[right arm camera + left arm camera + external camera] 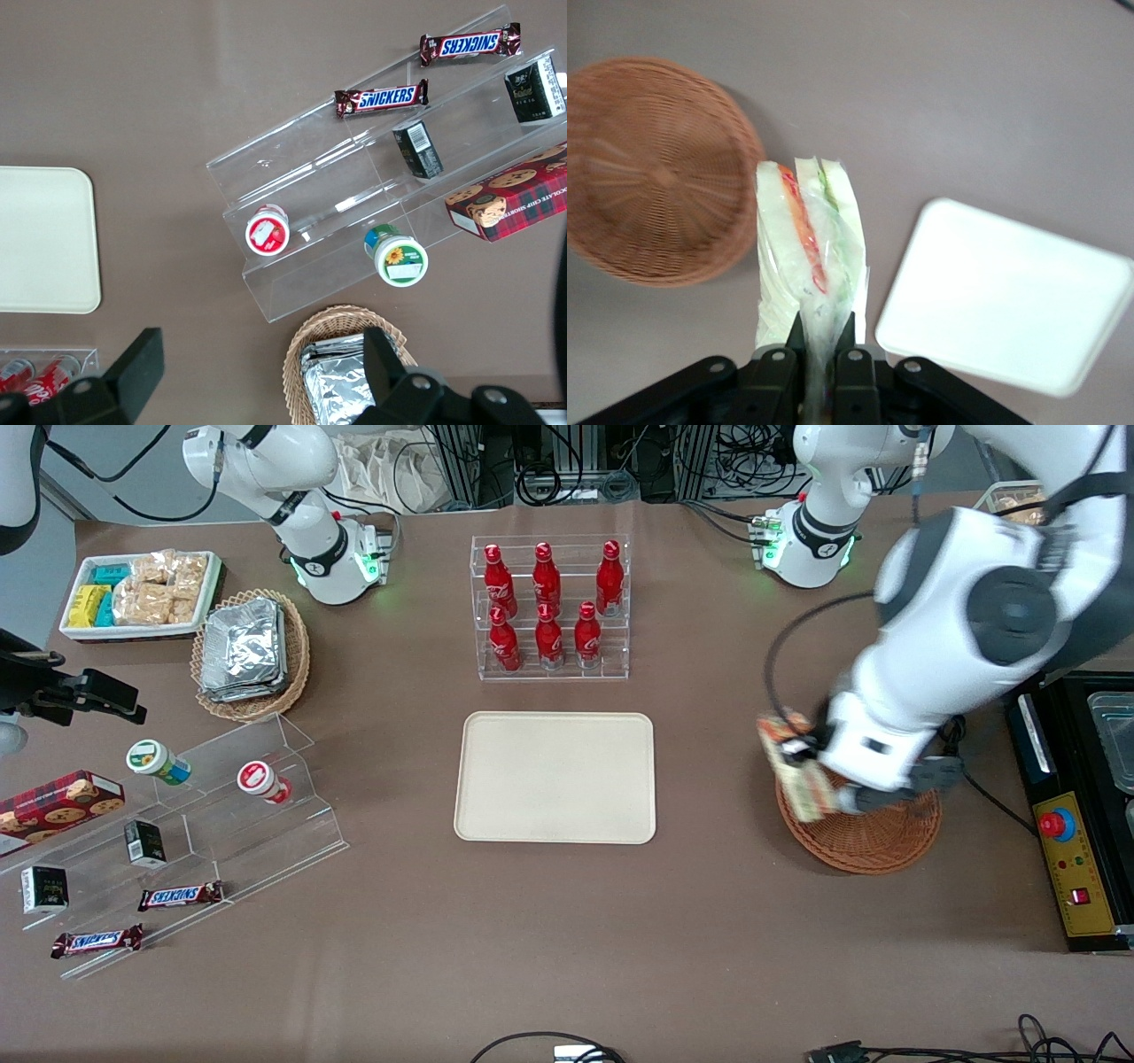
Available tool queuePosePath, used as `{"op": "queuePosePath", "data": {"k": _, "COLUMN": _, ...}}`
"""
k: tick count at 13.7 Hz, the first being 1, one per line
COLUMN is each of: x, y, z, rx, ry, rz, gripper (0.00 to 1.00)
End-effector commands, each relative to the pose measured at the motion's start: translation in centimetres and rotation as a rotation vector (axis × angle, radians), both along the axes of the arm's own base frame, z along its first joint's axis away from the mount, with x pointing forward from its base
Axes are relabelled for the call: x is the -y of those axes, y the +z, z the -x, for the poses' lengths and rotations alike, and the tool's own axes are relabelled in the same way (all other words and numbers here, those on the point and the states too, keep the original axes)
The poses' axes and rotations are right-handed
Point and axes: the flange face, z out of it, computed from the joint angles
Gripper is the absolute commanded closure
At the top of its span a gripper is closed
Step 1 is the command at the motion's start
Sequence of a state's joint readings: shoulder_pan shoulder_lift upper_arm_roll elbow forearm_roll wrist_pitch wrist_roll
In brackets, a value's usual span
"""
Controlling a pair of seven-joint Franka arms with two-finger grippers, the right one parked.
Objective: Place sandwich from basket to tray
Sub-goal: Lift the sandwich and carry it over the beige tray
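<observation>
My left gripper (pixel 819 766) is shut on the sandwich (pixel 795 766), a plastic-wrapped wedge of pale bread with orange-red and green filling. It holds it in the air above the rim of the reddish-brown wicker basket (pixel 873 841), on the side toward the tray. In the left wrist view the gripper (pixel 821 341) pinches the wrapped sandwich (pixel 811 252), which hangs between the basket (pixel 651 168) and the tray (pixel 1005 297). The basket holds nothing that I can see. The cream-beige tray (pixel 555 776) lies bare at the table's middle.
A clear rack of red bottles (pixel 549 607) stands farther from the front camera than the tray. A black control box (pixel 1067 850) lies beside the basket at the working arm's end. A tan basket of foil packets (pixel 248 651), a snack bin (pixel 142 593) and a clear stepped stand (pixel 204 824) lie toward the parked arm's end.
</observation>
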State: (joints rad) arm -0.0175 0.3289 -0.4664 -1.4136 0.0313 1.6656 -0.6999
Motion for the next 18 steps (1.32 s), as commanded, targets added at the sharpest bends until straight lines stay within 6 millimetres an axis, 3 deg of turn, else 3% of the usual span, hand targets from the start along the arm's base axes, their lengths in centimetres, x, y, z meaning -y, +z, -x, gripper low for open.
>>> {"op": "queuePosePath", "data": {"k": 1, "x": 8.2, "y": -3.8, "z": 1.3, "rx": -0.037, "ry": -0.142, "rz": 0.034, "gripper": 1.0}}
{"op": "queuePosePath", "data": {"k": 3, "x": 13.3, "y": -8.4, "z": 2.0, "rx": -0.04, "ry": -0.145, "rz": 0.061, "gripper": 1.0}}
{"op": "queuePosePath", "data": {"k": 6, "x": 17.4, "y": -16.6, "z": 2.6, "rx": -0.067, "ry": -0.195, "rz": 0.049, "gripper": 1.0}}
{"op": "queuePosePath", "data": {"k": 8, "x": 17.8, "y": -22.0, "z": 2.4, "rx": -0.083, "ry": -0.211, "rz": 0.024, "gripper": 1.0}}
{"op": "queuePosePath", "data": {"k": 10, "x": 18.5, "y": -25.9, "z": 3.0, "rx": -0.111, "ry": -0.212, "rz": -0.011, "gripper": 1.0}}
{"op": "queuePosePath", "data": {"k": 13, "x": 18.9, "y": -28.6, "z": 3.8, "rx": -0.111, "ry": -0.25, "rz": -0.069, "gripper": 0.99}}
{"op": "queuePosePath", "data": {"k": 14, "x": 18.7, "y": -28.4, "z": 3.6, "rx": -0.116, "ry": -0.237, "rz": -0.062, "gripper": 0.63}}
{"op": "queuePosePath", "data": {"k": 15, "x": 18.5, "y": -28.1, "z": 3.4, "rx": -0.114, "ry": -0.233, "rz": -0.058, "gripper": 0.02}}
{"op": "queuePosePath", "data": {"k": 18, "x": 17.8, "y": -24.9, "z": 2.5, "rx": -0.08, "ry": -0.216, "rz": -0.053, "gripper": 0.0}}
